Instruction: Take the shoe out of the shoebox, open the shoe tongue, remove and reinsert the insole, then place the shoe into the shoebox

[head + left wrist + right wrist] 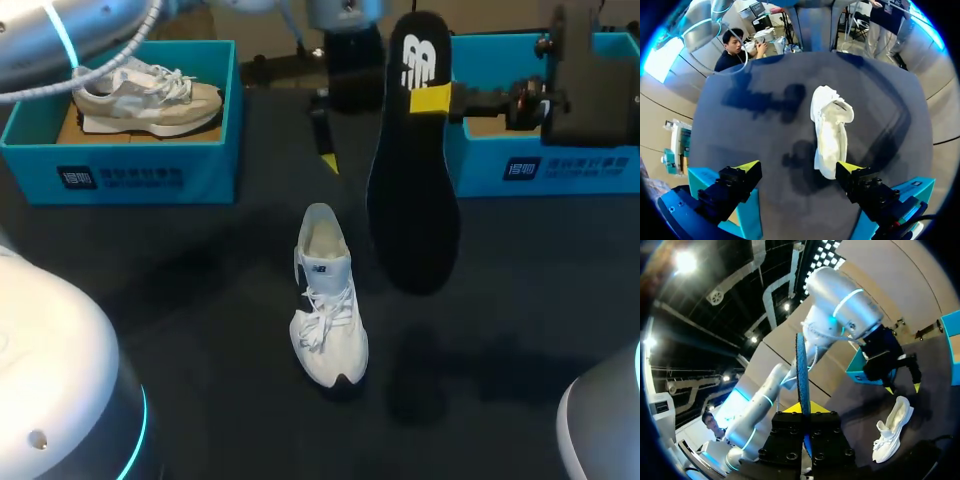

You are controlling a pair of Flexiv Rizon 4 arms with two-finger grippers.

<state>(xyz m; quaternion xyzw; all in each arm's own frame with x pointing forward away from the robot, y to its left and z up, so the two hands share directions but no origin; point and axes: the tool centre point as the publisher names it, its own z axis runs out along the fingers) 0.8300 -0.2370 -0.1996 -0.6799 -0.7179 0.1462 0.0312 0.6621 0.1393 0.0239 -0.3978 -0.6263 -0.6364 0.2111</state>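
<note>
The insole (412, 170) looks light and bendy — pinched near its heel by the right claw (432, 98) — so its toe may flop; the left claw (797, 168) is spread.

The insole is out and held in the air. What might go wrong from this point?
1. The right hand pinches the insole near its upper end; the long free part may swing and miss the opening of the white shoe.
2. The shoe stands loose on the table, with the left hand open and off it, so pushing in may tip it.
</note>
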